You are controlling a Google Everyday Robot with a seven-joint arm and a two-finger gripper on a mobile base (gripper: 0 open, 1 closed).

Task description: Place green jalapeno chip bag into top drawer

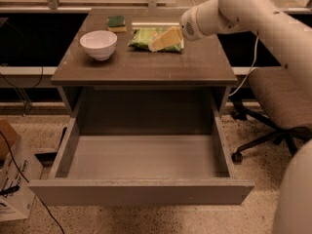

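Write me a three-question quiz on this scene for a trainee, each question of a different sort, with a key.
1. True or false: the bag lies in the drawer.
2. Where is the gripper? A, over the bag on the table; B, inside the drawer; C, out of view.
3. Name the white thing that stands on the table.

Key: 1, false: the bag lies on the table, and the open drawer shows only its bare floor. 2, A. 3, the bowl.
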